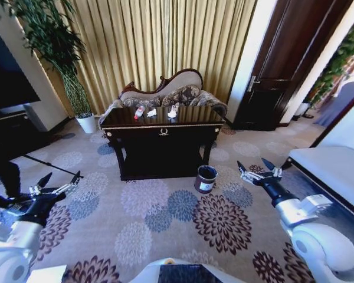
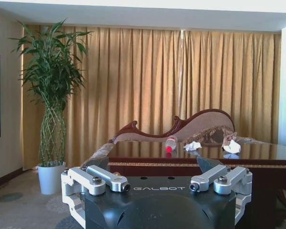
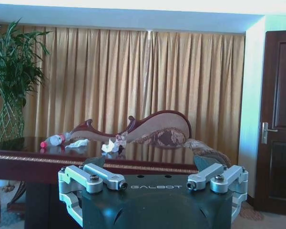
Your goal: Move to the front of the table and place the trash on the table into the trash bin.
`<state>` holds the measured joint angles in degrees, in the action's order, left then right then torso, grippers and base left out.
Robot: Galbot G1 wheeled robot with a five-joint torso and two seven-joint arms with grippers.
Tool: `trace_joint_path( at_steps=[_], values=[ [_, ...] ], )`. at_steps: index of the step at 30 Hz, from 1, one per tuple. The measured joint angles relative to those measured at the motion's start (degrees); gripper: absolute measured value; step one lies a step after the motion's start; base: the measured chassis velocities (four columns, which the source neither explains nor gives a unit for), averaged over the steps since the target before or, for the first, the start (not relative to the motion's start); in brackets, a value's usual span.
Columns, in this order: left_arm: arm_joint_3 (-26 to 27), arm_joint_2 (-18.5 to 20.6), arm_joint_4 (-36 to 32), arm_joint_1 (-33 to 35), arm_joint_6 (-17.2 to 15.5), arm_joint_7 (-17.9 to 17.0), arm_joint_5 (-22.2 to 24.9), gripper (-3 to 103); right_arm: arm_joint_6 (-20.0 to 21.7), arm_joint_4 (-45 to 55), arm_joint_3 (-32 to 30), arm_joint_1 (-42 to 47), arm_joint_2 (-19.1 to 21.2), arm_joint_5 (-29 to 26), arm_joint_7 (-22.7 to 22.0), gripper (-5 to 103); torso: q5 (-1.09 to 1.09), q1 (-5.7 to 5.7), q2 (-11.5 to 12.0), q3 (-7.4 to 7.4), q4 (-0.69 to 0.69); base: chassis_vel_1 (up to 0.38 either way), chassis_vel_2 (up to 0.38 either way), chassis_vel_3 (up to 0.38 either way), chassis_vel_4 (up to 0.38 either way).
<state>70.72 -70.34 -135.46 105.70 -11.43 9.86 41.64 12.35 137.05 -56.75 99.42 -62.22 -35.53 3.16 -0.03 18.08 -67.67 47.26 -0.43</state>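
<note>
The robot faces the table from well back on the patterned carpet; in judgement this is the approach step, and nothing has been picked up.

Both arms are held low and forward, one to each side of the body. This posture probably keeps them clear of the table front while the base drives. The left gripper hangs over the carpet at the left, fingers spread and empty. The right gripper hangs at the right, also spread and empty, near the bin but apart from it.

The trash lies in a row along the far part of the table top:
- the bottle, on its side, red cap toward the robot;
- the tissue, just beside the bottle;
- the wrapper, a little further right.

The bin stands upright on the carpet just off the table's front right leg, so a drop point sits close to the pick-up points. Its light label cannot be read.

Each wrist camera shows "GALBOT" in pale capitals on the gripper body. The bottle's label is illegible.
</note>
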Motion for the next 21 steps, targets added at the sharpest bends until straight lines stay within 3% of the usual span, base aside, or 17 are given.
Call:
trace_joint_path(
  at_steps=[15,21],
  values=[
    [-0.26,-0.21,0.16,0.07,0.30,0.38,0.02,100,-0.42,-0.11,0.31,0.11,-0.01,0.16,0.13,100,0.02,0.04,0.02,0.02,0.00,-0.357,0.355,0.344,-0.348],
    [-0.12,-0.19,0.26,0.14,0.44,1.33,0.15,100,-0.52,-0.12,0.59,0.16,-0.07,0.76,0.35,100,0.03,0.03,0.02,0.01,0.00,-0.233,0.246,0.247,-0.223]
  ],
)
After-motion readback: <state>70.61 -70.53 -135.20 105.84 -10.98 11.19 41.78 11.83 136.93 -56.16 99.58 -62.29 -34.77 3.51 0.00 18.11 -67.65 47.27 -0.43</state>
